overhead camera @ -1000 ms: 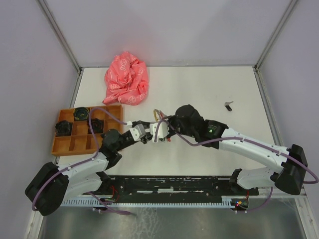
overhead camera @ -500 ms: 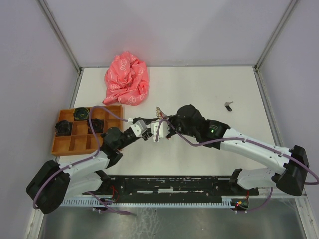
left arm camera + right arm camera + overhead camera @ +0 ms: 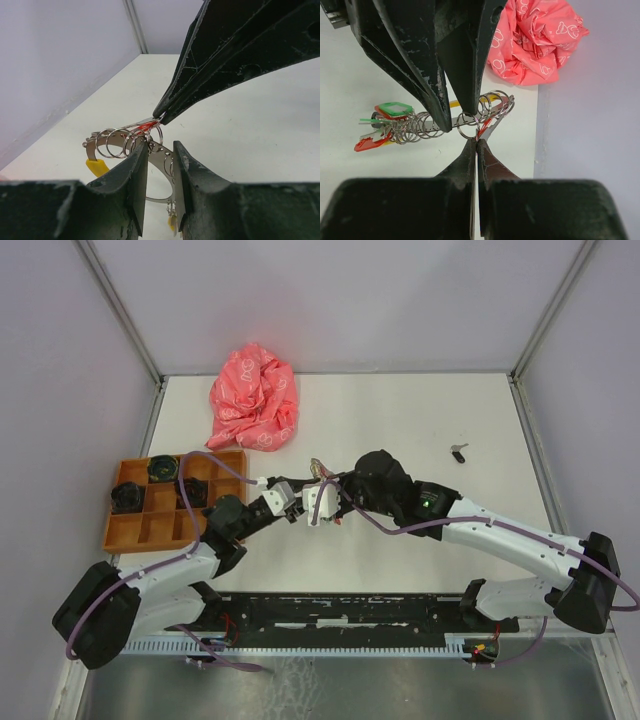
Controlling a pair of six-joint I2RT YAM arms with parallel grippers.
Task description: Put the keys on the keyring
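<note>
left fingers (image 3: pixel 134 192) parted around keyring (image 3: pixel 420 131) | right fingers (image 3: pixel 461 175) pinch red key (image 3: pixel 484 126) at ring

Shiny metal keyring (image 3: pixel 125 142); glossy plastic tags (image 3: pixel 394 109) (matt crumpled cloth (image 3: pixel 535 35)).

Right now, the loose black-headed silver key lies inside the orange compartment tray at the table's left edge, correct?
No. The loose black-headed silver key lies on the bare white table, on its right half, well apart from the orange compartment tray, which does sit at the left edge. The top external view shows it.
</note>
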